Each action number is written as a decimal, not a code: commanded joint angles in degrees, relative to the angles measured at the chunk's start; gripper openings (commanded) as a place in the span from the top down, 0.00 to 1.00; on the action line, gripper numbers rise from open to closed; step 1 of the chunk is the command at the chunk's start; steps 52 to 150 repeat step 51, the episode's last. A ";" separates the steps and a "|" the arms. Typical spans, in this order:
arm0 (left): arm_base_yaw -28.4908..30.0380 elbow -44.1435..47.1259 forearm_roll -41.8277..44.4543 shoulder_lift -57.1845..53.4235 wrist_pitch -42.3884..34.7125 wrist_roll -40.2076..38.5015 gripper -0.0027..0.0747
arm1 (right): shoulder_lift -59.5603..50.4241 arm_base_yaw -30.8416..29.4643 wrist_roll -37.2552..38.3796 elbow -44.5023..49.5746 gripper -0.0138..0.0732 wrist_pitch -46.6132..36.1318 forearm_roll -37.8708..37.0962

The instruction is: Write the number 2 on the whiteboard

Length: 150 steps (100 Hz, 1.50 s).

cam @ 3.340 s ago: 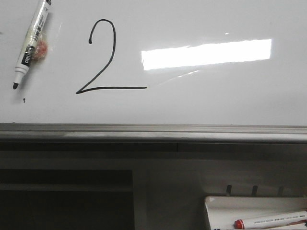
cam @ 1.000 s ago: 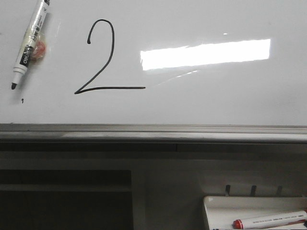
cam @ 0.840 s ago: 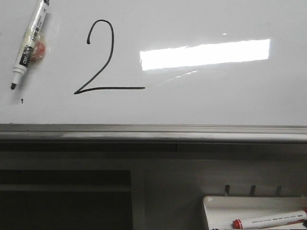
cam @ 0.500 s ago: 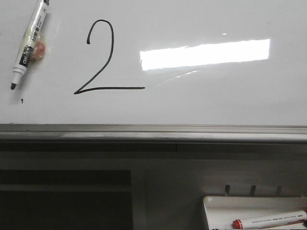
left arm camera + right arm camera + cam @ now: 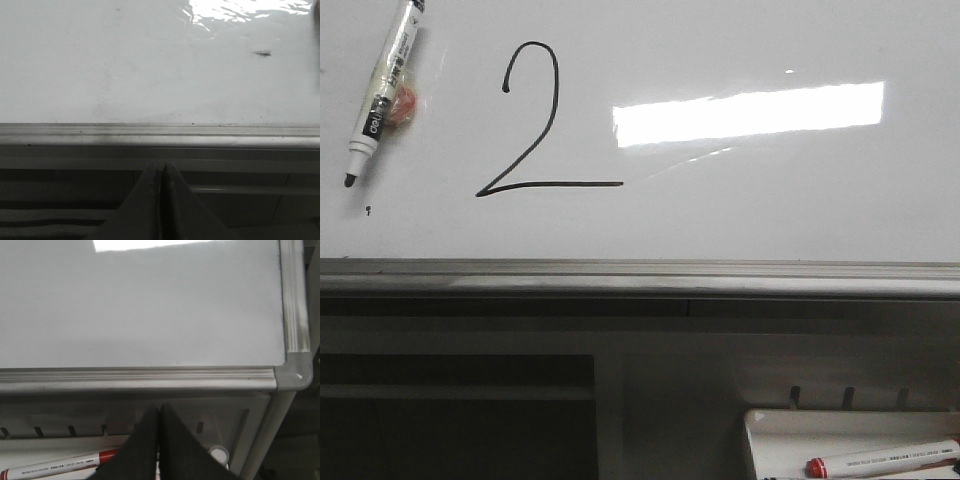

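Observation:
The whiteboard (image 5: pixel 740 210) fills the upper front view, with a grey metal rail along its lower edge. A black number 2 (image 5: pixel 532 120) is drawn on it left of centre. A black-tipped marker (image 5: pixel 382 88) rests uncapped against the board at far left, tip down, held by no gripper. My left gripper (image 5: pixel 161 167) is shut and empty, below the board's rail (image 5: pixel 160 134). My right gripper (image 5: pixel 159 409) is shut and empty, below the board's lower right corner (image 5: pixel 292 371). Neither gripper shows in the front view.
A small white tray (image 5: pixel 850 445) at lower right holds a red-capped marker (image 5: pixel 885 460), also in the right wrist view (image 5: pixel 60 467). A tiny black dot (image 5: pixel 369 210) sits under the marker's tip. A bright light reflection (image 5: pixel 750 112) lies right of the numeral. Dark shelving is below the board.
None beyond a slight shake of the front view; the marker, the numeral and the tray stay where they were.

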 commanded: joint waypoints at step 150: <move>0.10 0.61 -0.04 -1.51 -4.31 -0.27 0.99 | -1.24 -0.48 -0.11 1.34 0.91 -0.91 0.01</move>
